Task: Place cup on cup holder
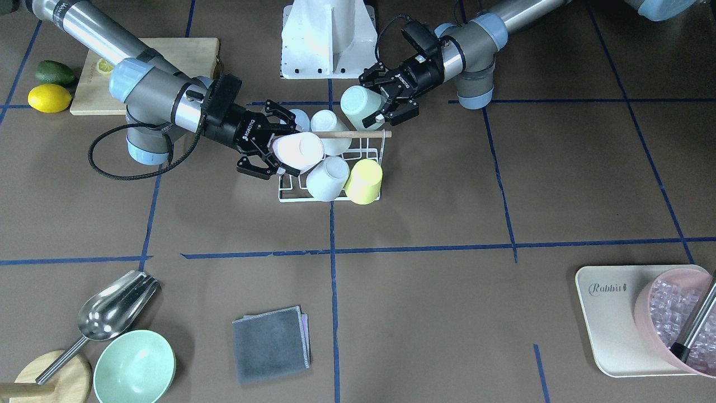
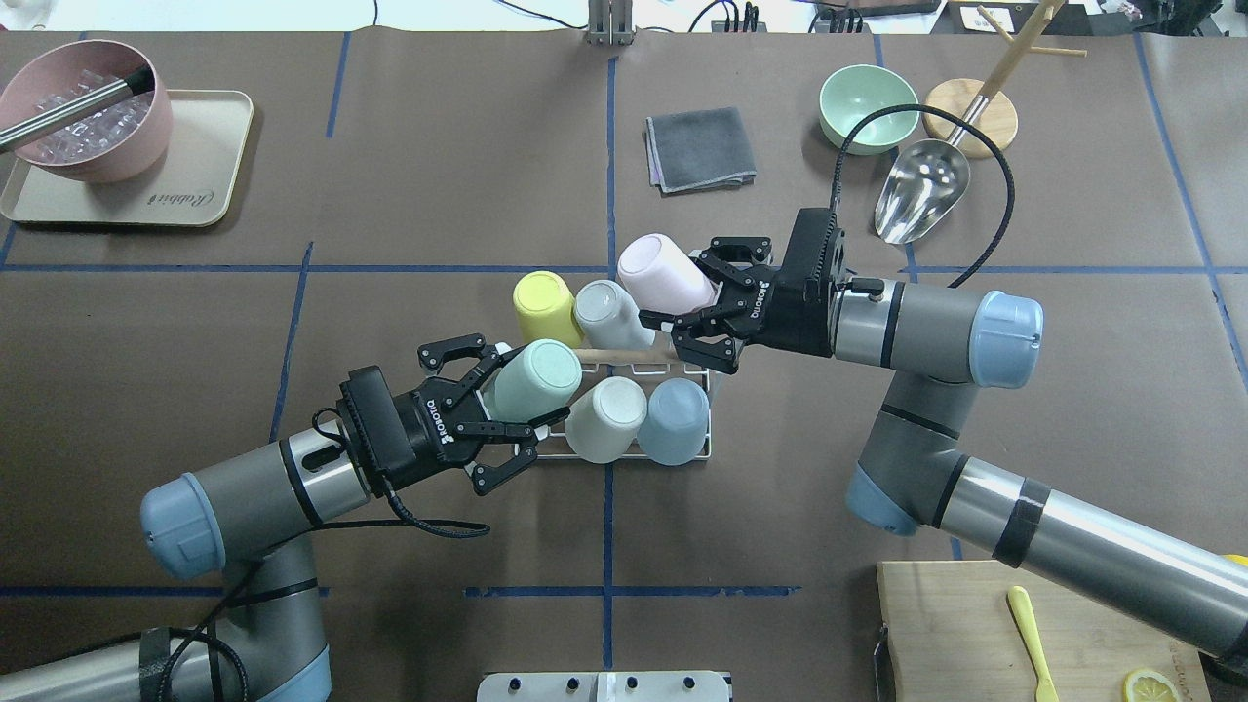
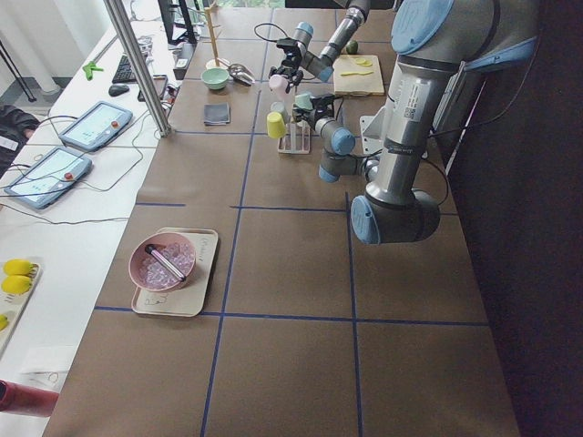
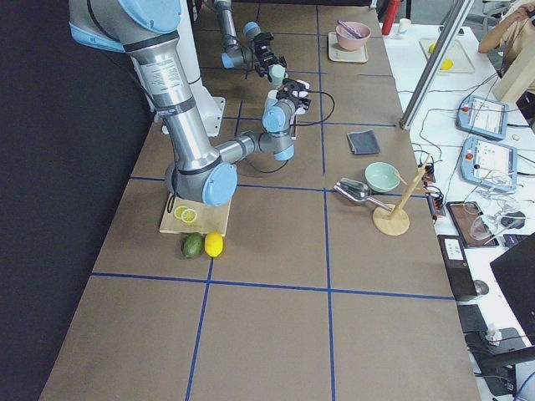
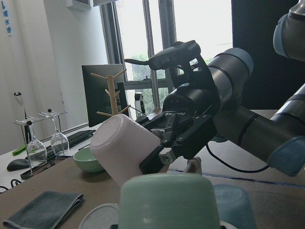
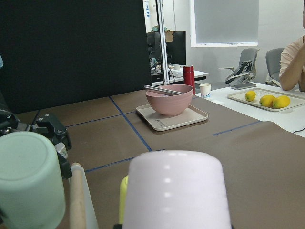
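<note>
The cup holder [image 2: 704, 450], a white wire rack with a wooden rod [image 2: 614, 356] across its top, stands mid-table and also shows in the front view [image 1: 372, 146]. A yellow cup [image 2: 546, 304], a grey-white cup [image 2: 612, 314], a white cup [image 2: 606, 417] and a blue cup [image 2: 678, 419] sit upside down on it. My left gripper [image 2: 522, 390] is shut on a mint green cup [image 2: 541, 375], tilted over the rack's near left end. My right gripper [image 2: 682, 288] is shut on a pink cup [image 2: 658, 273], tilted over the far right end.
A grey cloth [image 2: 700, 148], a green bowl [image 2: 868, 95], a metal scoop [image 2: 921, 190] and a wooden stand [image 2: 970, 107] lie beyond the rack. A pink bowl [image 2: 88, 107] sits on a tray [image 2: 195, 185] at far left. A cutting board [image 2: 975, 624] is near right.
</note>
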{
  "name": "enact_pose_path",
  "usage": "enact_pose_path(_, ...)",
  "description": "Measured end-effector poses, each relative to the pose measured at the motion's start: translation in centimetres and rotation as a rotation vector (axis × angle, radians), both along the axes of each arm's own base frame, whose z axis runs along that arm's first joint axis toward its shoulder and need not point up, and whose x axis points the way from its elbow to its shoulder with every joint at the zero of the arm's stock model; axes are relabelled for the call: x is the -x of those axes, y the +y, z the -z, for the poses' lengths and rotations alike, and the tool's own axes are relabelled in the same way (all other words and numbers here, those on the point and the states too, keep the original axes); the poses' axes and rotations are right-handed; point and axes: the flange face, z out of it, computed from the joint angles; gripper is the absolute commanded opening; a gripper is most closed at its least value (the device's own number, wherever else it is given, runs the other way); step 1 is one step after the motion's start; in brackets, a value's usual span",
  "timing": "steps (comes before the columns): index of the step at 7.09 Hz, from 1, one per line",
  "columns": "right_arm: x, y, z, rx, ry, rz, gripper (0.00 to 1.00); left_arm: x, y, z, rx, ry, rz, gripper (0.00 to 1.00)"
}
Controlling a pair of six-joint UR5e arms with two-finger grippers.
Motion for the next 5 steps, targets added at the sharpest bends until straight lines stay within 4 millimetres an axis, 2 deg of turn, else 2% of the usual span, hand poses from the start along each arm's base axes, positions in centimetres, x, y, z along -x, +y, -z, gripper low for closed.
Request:
enact_pose_path(1, 0.00, -0.03, -0.04, 0.002, 0.000, -0.001, 0.15, 0.01, 0.05, -0.10, 0.001, -0.002, -0.001, 0.60)
enact_pose_path(2, 0.00, -0.06, -0.07, 0.003, 0.000, -0.001, 0.16, 0.11, 0.12, -0.29, 0.000, 0.000, -0.001, 0.93)
enact_pose_path(3, -0.03, -0.10, -0.08, 0.005, 0.000, -0.002, 0.21, 0.29, 0.18, -0.50, -0.003, 0.006, -0.001, 1.00)
enact_pose_path(5, -0.08, -0.14, -0.15, 0.007, 0.001, -0.003, 0.33, 0.70, 0.32, -0.73, -0.009, 0.027, 0.000, 1.00)
